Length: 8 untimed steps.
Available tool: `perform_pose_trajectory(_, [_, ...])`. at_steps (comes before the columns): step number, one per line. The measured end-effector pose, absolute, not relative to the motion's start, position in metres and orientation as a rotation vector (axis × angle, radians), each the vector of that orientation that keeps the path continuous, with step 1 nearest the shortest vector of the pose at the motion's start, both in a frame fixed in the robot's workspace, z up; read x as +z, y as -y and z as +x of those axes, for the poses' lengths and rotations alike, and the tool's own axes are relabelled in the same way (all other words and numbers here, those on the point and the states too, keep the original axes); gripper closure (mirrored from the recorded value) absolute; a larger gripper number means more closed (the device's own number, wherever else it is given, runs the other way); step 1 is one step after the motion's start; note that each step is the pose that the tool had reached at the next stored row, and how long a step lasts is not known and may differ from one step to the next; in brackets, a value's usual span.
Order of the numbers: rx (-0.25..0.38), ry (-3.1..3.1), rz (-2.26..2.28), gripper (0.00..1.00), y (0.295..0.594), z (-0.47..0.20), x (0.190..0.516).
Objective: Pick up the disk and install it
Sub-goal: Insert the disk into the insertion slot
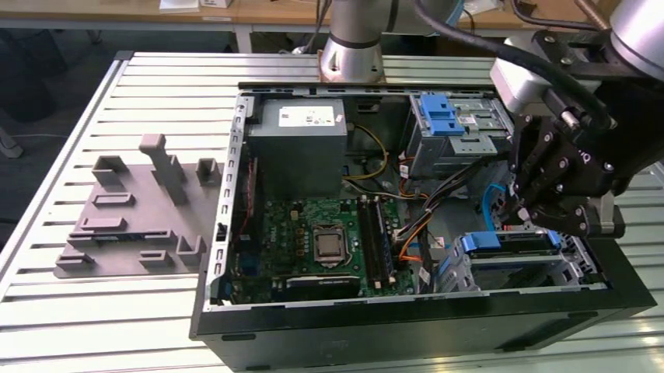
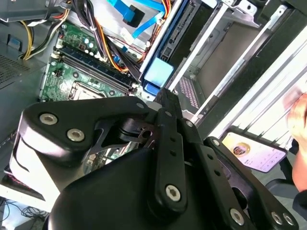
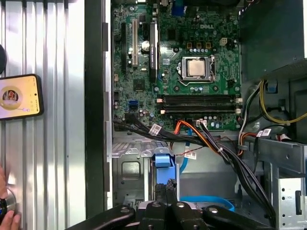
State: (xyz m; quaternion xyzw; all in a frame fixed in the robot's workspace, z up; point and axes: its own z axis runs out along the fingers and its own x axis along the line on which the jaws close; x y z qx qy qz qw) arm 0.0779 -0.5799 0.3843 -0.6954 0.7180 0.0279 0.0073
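The disk (image 1: 514, 242) stands on edge in the drive bay at the near corner of the open computer case (image 1: 415, 311), on the exterior view's right, its blue plastic bracket facing the motherboard. My gripper (image 1: 539, 221) hangs right above it, fingers together and pointing down at the bracket. In both wrist views the dark fingertips (image 3: 165, 191) hang above the blue bracket (image 3: 162, 160), and the same blue bracket (image 2: 157, 73) lies just beyond my gripper (image 2: 163, 93). The disk's label is hidden.
A grey power supply box (image 1: 301, 148) and a silver cage with a blue latch (image 1: 456, 124) occupy the case's far side. Cable bundles (image 3: 201, 139) cross beside the bay. A grey fixture (image 1: 135, 210) lies on the slatted table. A phone (image 3: 19, 96) and a person's hand (image 3: 7, 215) are outside the case.
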Motion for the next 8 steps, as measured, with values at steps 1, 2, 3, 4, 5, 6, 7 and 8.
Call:
perform_pose_trajectory(1, [0.087,-2.245,-2.175,0.89,0.58,0.078,0.382])
perform_pose_trajectory(2, [0.087,-2.245,-2.174,0.89,0.58,0.078,0.381])
perform_pose_trajectory(3, [0.087,-2.245,-2.174,0.89,0.58,0.078,0.379])
perform_pose_trajectory(4, [0.086,-2.245,-2.174,0.89,0.58,0.078,0.377])
perform_pose_trajectory(5, [0.086,-2.245,-2.174,0.89,0.58,0.078,0.375])
perform_pose_trajectory(6, [0.086,-2.245,-2.174,0.89,0.58,0.078,0.374])
perform_pose_trajectory(7, [0.086,-2.245,-2.174,0.89,0.58,0.078,0.372])
perform_pose_trajectory(8, [0.086,-2.245,-2.174,0.89,0.58,0.078,0.37])
